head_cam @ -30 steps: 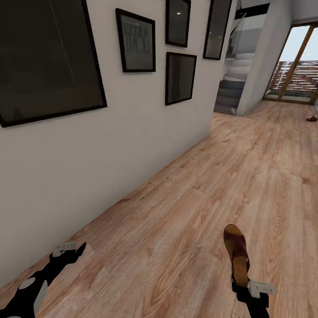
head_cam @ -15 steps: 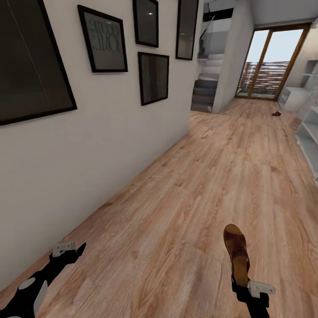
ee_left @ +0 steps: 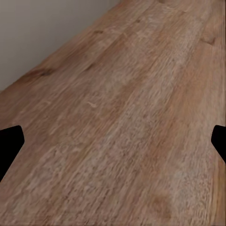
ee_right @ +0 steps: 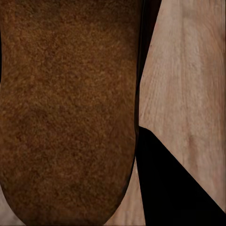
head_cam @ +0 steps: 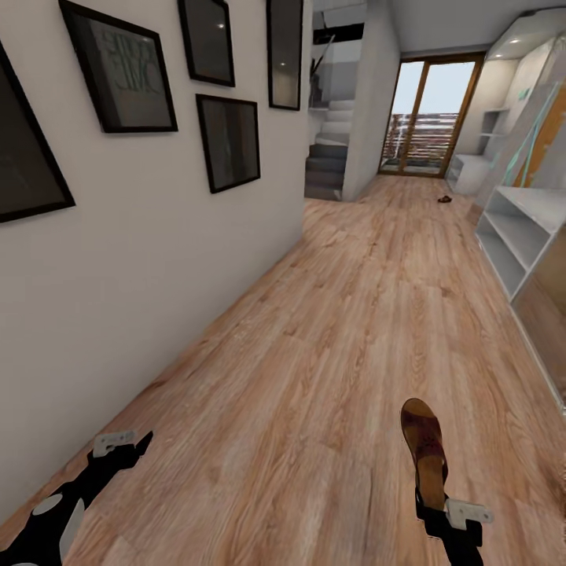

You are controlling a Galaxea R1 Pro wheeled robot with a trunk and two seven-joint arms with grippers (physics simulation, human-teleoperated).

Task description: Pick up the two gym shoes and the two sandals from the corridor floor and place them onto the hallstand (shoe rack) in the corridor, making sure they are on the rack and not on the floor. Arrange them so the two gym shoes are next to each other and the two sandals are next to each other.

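My right gripper (head_cam: 432, 503) is shut on the heel of a dark-brown sandal (head_cam: 423, 446), which it holds toe-forward above the corridor floor (head_cam: 330, 338). The sandal's brown surface (ee_right: 66, 108) is close up in the right wrist view, beside one black finger (ee_right: 174, 188). The other sandal (head_cam: 445, 200) lies far down the corridor on the floor. Beyond it, at the far right, is the hallstand (head_cam: 470, 170), a low grey bench with small wall shelves above. My left gripper (head_cam: 126, 445) is open and empty over bare planks (ee_left: 117, 117). No gym shoes are in view.
A white wall with black picture frames (head_cam: 228, 141) runs along the left. A closer light-grey two-shelf bench (head_cam: 515, 236) stands against the right wall. Stairs (head_cam: 326, 161) and a glass door (head_cam: 428, 118) close the far end.
The whole view has swung to the right, bringing the grey shelf units at the right into sight. Both grippers keep their pose, and the sandal stays in the right one.
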